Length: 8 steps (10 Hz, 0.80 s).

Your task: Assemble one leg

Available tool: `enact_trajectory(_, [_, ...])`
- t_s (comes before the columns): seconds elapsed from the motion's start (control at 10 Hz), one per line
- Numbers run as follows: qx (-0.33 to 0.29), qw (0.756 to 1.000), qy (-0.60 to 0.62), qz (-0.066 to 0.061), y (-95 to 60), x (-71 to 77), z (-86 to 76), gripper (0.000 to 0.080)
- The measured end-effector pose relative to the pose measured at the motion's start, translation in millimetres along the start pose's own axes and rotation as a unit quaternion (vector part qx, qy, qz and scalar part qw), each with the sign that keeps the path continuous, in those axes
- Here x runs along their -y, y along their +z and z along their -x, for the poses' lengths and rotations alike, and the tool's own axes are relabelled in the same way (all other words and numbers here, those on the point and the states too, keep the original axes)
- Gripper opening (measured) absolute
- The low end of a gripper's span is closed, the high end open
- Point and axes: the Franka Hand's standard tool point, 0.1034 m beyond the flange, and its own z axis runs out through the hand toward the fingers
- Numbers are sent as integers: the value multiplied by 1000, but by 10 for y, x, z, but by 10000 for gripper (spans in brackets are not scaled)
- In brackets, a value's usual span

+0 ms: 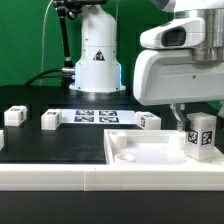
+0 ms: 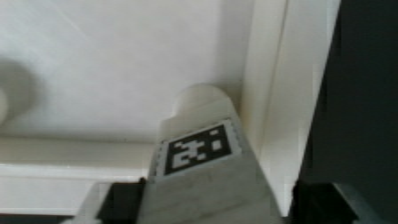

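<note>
— Leg (image 1: 202, 140) with the tag: where do we find it?
— We find it at the exterior view's right, upright, over the right-hand corner of the white panel (image 1: 150, 160). The gripper (image 1: 199, 126) is closing its jaws on the leg's sides. In the wrist view the leg (image 2: 199, 150) fills the space between the two dark fingers (image 2: 121, 202), with its tag facing the camera.
— What do we see around it?
— Four more pieces lie loose on the black table (image 1: 50, 150). A loose block (image 1: 15, 116) sits far at the exterior view's left, a second block (image 1: 50, 120) near it, a third block (image 1: 150, 121) just behind the panel's far edge, and a fourth piece is cut off at the view's left edge. The marker board (image 1: 95, 116) lies flat between the second and the third. The arm's base (image 1: 97, 55) stands behind that board, in front of a green backdrop (image 1: 25, 40).
— Does anything stand in our way?
— The gripper's bulky white housing (image 1: 180, 60) covers the upper right of the exterior view, and only one finger shows beside the leg there. In the wrist view the leg hides the part of the panel (image 2: 107, 60) beneath it.
— What can we not make out?
— We cannot tell whether the leg's lower end touches the panel or hangs just above it. The wrist picture is blurred, its fingers are cut off by the frame, and the rounded recess (image 2: 11, 100) in the panel shows only in part
</note>
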Motion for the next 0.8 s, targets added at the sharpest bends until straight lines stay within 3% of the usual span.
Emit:
enact_trajectory(0.1, [0, 1000, -1, 0, 0, -4, 0, 289])
enact_trajectory(0.4, [-7, 987, 159, -2, 6, -6, -4, 289])
enact_trajectory(0.6, [-20, 956, 294, -6, 12, -9, 12, 289])
enact_trajectory(0.8, [-20, 904, 428, -9, 20, 7, 22, 291])
